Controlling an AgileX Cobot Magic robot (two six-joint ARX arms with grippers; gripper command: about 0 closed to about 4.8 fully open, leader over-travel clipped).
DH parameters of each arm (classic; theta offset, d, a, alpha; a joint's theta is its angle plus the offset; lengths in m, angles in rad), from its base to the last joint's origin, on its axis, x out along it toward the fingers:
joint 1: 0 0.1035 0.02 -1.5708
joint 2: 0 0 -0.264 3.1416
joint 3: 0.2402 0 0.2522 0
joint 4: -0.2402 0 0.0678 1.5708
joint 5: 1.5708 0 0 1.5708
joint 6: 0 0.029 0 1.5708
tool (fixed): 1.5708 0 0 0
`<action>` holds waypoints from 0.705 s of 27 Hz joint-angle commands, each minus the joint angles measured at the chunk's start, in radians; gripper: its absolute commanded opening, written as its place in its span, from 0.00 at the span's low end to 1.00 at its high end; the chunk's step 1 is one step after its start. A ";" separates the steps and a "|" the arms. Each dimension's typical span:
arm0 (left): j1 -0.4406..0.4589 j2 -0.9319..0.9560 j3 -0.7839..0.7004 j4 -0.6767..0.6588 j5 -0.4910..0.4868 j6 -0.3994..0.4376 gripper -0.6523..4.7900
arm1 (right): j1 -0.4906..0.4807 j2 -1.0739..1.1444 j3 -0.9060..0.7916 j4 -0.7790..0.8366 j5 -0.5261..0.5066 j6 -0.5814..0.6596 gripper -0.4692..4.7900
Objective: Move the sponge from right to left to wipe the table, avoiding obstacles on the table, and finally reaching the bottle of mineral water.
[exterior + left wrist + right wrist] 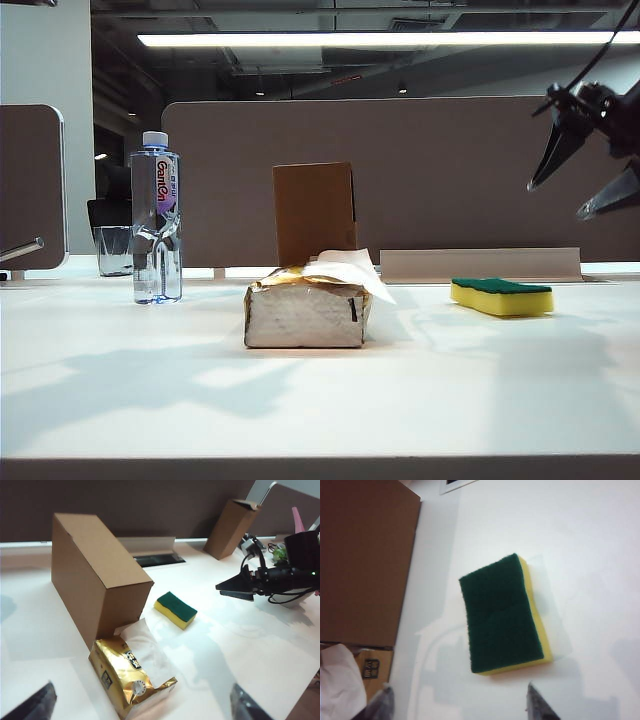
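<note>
Hovering to the right of the sponge (502,615), the right gripper (460,700) has its fingers spread wide with nothing between them; the sponge lies flat on the table (320,400) ahead of it, green side up. The left gripper (145,702) is likewise spread and empty, poised high and pointing toward the tissue pack (131,675) and the upright cardboard box (95,575). Judging risks: a descent slightly off centre could push the sponge sideways rather than straddle it. Sweeping leftward, the tissue pack and box stand just beside the sponge's path, so a straight drag would likely shove them. At the far end, overshooting could topple the mineral water bottle (156,220), which holds clear water. A glass cup (114,250) behind it looks empty.
</note>
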 commanded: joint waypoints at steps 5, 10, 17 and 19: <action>-0.002 0.065 0.093 -0.130 0.017 0.103 0.98 | 0.008 0.142 0.128 -0.026 -0.015 -0.001 0.73; -0.002 0.065 0.096 -0.130 0.021 0.105 0.98 | 0.027 0.240 0.229 -0.080 -0.014 -0.014 0.73; -0.002 0.065 0.096 -0.129 0.021 0.104 0.98 | 0.043 0.322 0.289 -0.121 0.005 -0.040 0.73; -0.002 0.065 0.096 -0.130 0.021 0.104 0.98 | 0.046 0.337 0.290 -0.122 0.027 -0.060 0.73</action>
